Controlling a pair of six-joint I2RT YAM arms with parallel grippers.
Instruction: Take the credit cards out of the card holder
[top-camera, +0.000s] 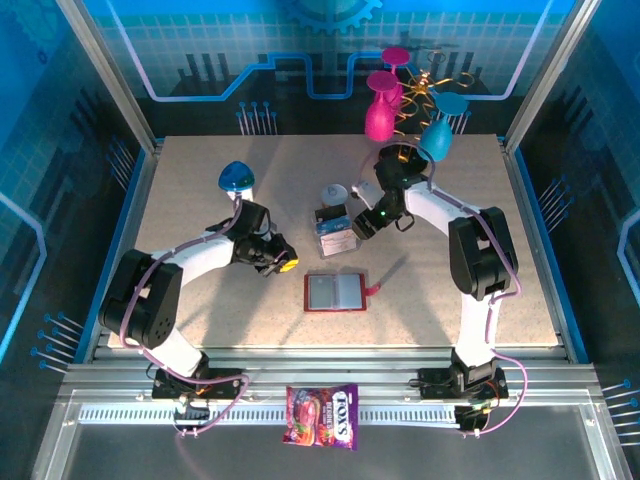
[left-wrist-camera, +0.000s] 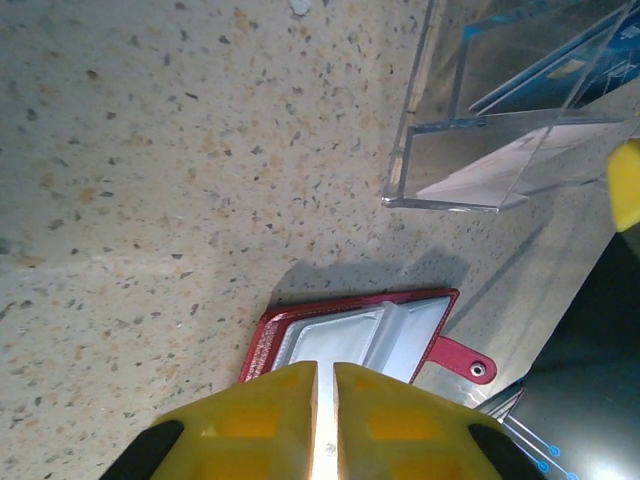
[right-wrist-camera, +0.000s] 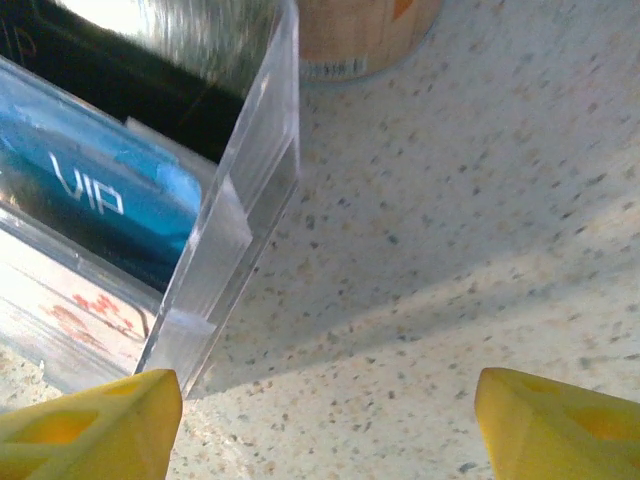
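At the worktop's middle, from above, the red card holder (top-camera: 335, 292) lies open, with credit cards (top-camera: 336, 238) in a clear box (top-camera: 330, 218) just behind. A FOX'S packet (top-camera: 322, 415) lies by the near edge.

Left wrist: the left gripper (left-wrist-camera: 325, 425) is slightly open and empty, near the holder.

Right wrist: the right gripper (right-wrist-camera: 320, 410) is spread wide and empty beside the box. I'd lift it straight up, sparing the box. A blue card (right-wrist-camera: 90, 195) reads VIP.

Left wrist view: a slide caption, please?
Slightly open left hand near the open red card holder; clear box beyond.
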